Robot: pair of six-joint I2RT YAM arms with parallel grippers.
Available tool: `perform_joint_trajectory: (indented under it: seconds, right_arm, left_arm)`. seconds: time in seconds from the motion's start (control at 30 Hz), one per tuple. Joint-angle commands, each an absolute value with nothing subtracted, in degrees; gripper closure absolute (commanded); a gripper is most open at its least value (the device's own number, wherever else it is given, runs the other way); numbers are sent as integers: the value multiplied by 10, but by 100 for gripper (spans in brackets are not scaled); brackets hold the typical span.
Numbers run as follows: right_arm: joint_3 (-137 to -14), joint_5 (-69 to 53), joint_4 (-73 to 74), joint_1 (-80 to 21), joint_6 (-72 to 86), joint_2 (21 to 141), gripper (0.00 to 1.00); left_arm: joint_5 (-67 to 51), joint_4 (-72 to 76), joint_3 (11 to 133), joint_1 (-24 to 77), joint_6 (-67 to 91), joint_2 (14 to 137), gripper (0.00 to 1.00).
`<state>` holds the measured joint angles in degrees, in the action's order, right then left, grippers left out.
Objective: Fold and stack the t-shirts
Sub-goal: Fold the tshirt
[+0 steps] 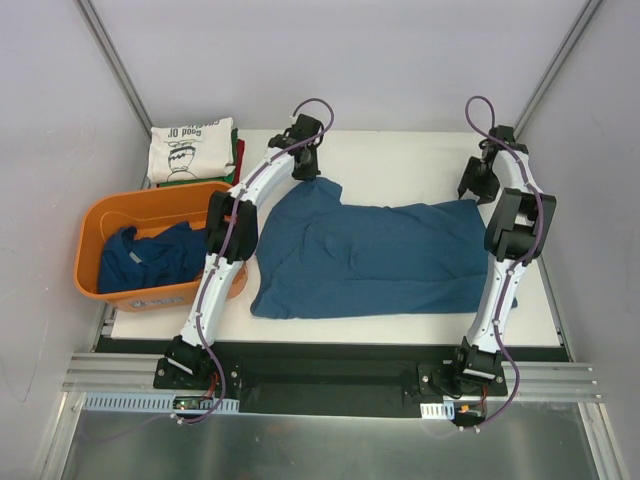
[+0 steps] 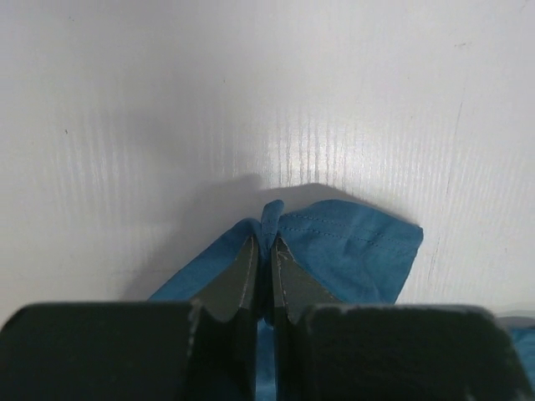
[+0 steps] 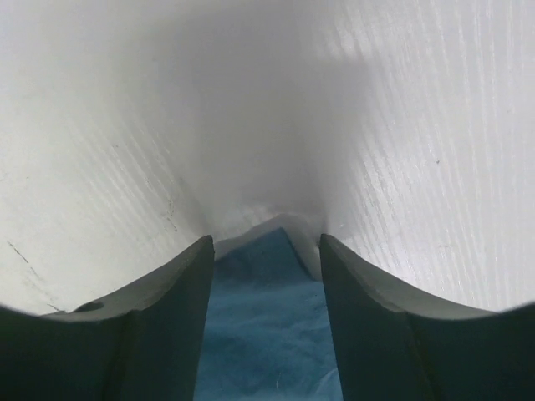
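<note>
A dark blue t-shirt (image 1: 370, 260) lies spread across the white table (image 1: 400, 160), rumpled, with its far edge running between the two grippers. My left gripper (image 1: 312, 178) is at the shirt's far left corner. In the left wrist view the left gripper (image 2: 263, 242) is shut on a pinched ridge of the blue cloth (image 2: 359, 246). My right gripper (image 1: 478, 190) is at the far right corner. In the right wrist view the right gripper (image 3: 266, 242) has its jaws apart, with the corner of the blue t-shirt (image 3: 267, 317) lying between them on the table.
Folded t-shirts are stacked at the back left, a cream one (image 1: 190, 150) with a dark print on top and green and red edges (image 1: 238, 150) beside it. An orange tub (image 1: 100, 225) at the left holds another crumpled blue t-shirt (image 1: 150, 258).
</note>
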<state>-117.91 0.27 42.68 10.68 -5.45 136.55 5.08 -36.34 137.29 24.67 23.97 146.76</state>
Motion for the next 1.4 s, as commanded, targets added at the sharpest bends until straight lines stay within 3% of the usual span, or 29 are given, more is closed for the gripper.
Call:
perform_joint_trajectory:
  seconds: [0.0,0.13,0.33,0.9,1.13,1.37]
  right_arm:
    - [-1184,17,451,110,-57,1351,46]
    - [-1166,25,444,111,-62,1342,69]
    - [-1196,63,441,111,-66,1359,91]
    - [-1195,39,402,140,-37,1339,97]
    - [-1140,-57,356,140,-51,1278,98]
    - [-1024,-90,314,140,-54,1182,99]
  left_arm:
    - [60,-356,1369,245,229,1419,100]
    - [50,-352,1369,245,229,1419,100]
    - [56,-351,1357,245,229,1412,100]
    - [94,-345,1340,243,232,1382,100]
    - [58,-335,1338,246,228,1359,100]
    - [83,-328,1242,273,229,1286,100]
